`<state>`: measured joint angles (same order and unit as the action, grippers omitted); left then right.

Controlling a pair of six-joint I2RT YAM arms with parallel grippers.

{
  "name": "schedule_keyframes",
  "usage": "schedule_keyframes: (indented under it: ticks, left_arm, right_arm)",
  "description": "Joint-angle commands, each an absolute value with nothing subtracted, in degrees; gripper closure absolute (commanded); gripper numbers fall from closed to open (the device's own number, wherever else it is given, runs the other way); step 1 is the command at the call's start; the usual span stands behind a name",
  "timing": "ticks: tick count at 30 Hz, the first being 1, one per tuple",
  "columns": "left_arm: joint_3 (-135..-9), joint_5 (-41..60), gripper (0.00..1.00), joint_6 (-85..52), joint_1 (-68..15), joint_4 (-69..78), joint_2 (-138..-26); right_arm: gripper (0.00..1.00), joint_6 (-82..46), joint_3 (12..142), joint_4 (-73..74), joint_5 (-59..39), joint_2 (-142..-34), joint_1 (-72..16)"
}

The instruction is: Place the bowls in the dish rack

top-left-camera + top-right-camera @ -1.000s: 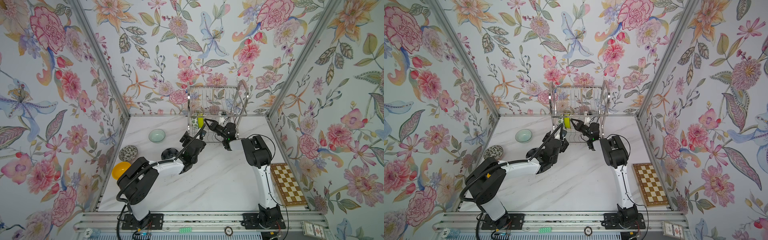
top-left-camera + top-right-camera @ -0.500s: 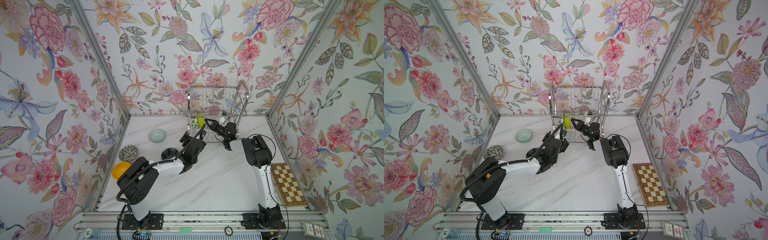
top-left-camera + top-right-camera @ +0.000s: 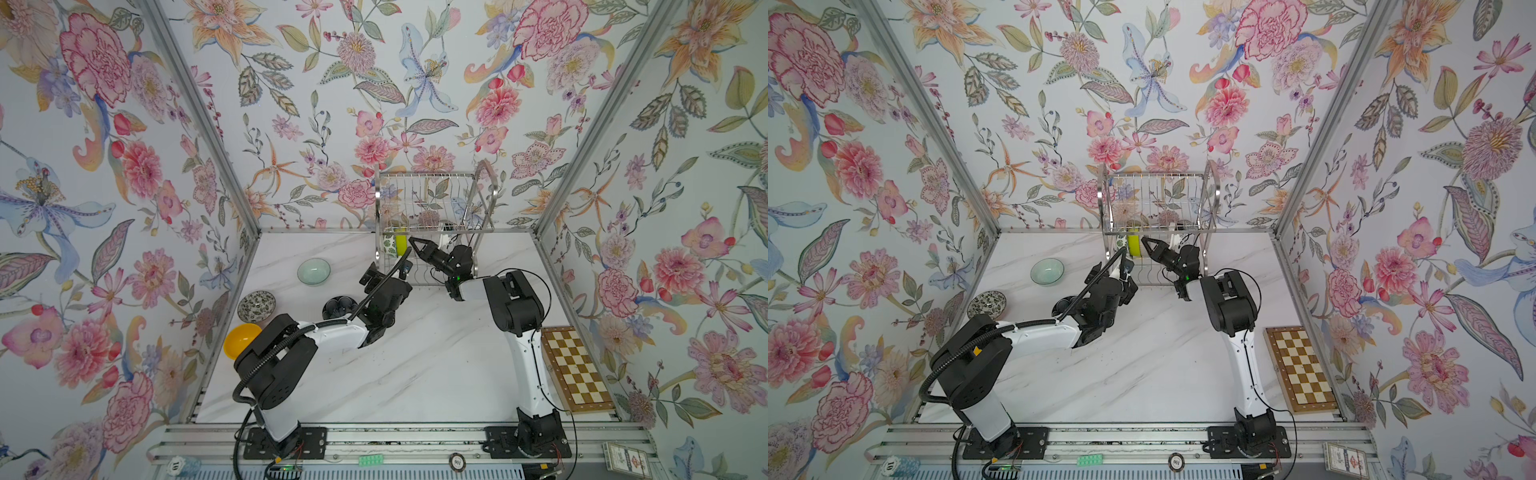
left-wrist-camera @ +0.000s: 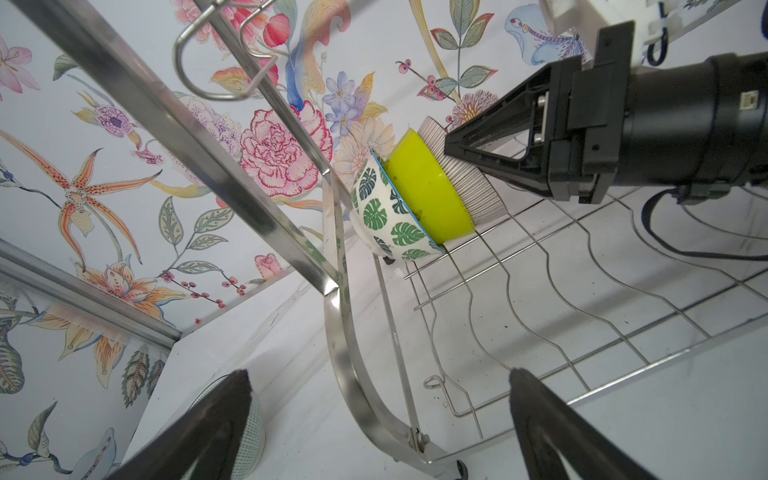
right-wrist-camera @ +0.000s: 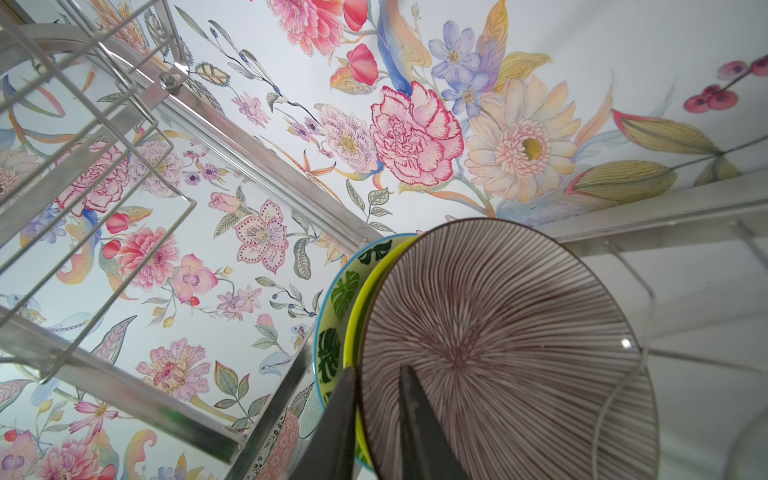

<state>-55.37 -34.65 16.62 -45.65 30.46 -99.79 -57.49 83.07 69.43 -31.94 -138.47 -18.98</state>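
Floral wallpaper [image 3: 374, 83] covers the three walls: pink peonies, orange lilies and blue blooms on pale ground. Aluminium posts [image 3: 199, 116] run up the corners. White marble-veined tabletop [image 3: 415, 374] fills the lower middle of both top views, with faint dark specks near its centre. Dish rack [image 3: 377, 199] stands against the back wall, centre of frame, and wallpaper shows through its upper-tier wires. At the left end of its lower tier three bowls stand on edge, packed one against the next. Green-leaf white bowl [image 4: 378, 212] sits outermost by the rack's side frame, lime green bowl [image 4: 424, 195] touches it, and pink striped bowl [image 5: 498, 353] leans on the lime one. Right hand [image 5: 378, 368] reaches into the lower tier from the right. Its fingers sit astride the pink bowl's rim, one inside and one outside. They are parted a little and a strip of bowl shows between them, so the hold is loosened, not pinching. Left hand [image 4: 378, 372] hangs just before the rack's left foot, spread wide, with nothing between its fingers. Four bowls sit upright on the tabletop at frame left, apart from one another. Pale celadon bowl [image 3: 313, 271] is nearest the rack, with black-white speckled bowl [image 3: 257, 306] below it by the left wall. Orange-yellow bowl [image 3: 239, 338] is lower again, partly hidden by the left arm. Dark navy bowl [image 3: 337, 305] sits beside that arm's forearm. Wooden chessboard [image 3: 577, 370] lies flat at the tabletop's right edge. Slotted metal rail [image 3: 395, 436] along the frame bottom carries both arm bases.
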Motion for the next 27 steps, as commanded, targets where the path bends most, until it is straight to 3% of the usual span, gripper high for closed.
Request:
schedule_keyframes:
  ticks: [1,17,27]
  left_arm:
    - [-55.7,-34.1,0.01,15.7,-45.0,30.1,-100.3]
    - [-62.6,-35.1,0.01,3.6,-44.9,17.4,-101.4]
    - [-58.0,-36.6,0.01,-6.0,-44.8,9.7,-94.6]
  right_arm:
    - [0.79,-57.0,80.8,72.7,-31.4,-136.5,-18.7]
    - [0.69,-53.6,65.5,80.1,-28.1,-126.6,-18.9]
    - [0.6,-55.7,68.0,80.2,-30.5,-129.2,-19.3]
